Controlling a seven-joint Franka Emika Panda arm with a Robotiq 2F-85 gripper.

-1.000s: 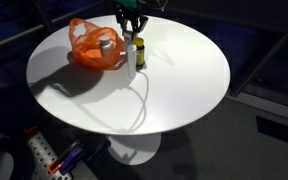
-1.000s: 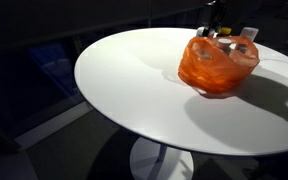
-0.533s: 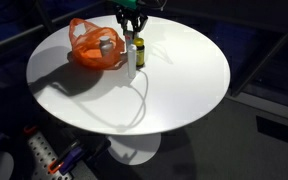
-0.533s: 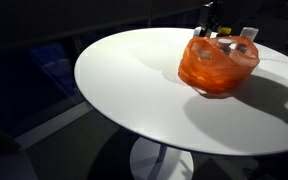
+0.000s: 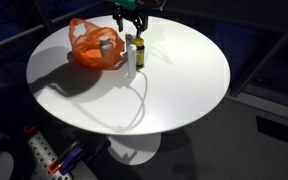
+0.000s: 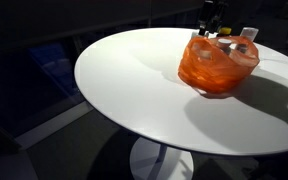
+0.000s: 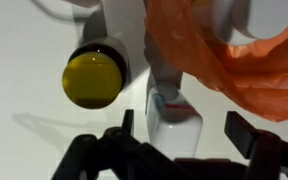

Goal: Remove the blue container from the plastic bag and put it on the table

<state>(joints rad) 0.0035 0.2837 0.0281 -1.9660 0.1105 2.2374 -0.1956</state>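
The orange plastic bag (image 5: 96, 48) (image 6: 216, 62) lies on the round white table (image 5: 174, 80) (image 6: 124, 90). Just beside the bag stands a container (image 5: 130, 55), white with a blue and red mark on it. My gripper (image 5: 130, 28) (image 6: 212, 18) hangs right above it. In the wrist view the gripper (image 7: 182, 122) is open, and the container (image 7: 176, 140) stands between the jaws with a gap on each side. The bag (image 7: 234, 60) fills the upper right of that view.
A dark bottle with a yellow cap (image 5: 139, 48) (image 7: 92, 78) stands right next to the white container. A grey-lidded item (image 5: 106, 44) sits inside the bag. Coloured gear (image 5: 44, 155) lies on the floor below the table's near edge.
The jaws were shut on the white container and have now opened. The container stands free on the table; the arm has barely moved.
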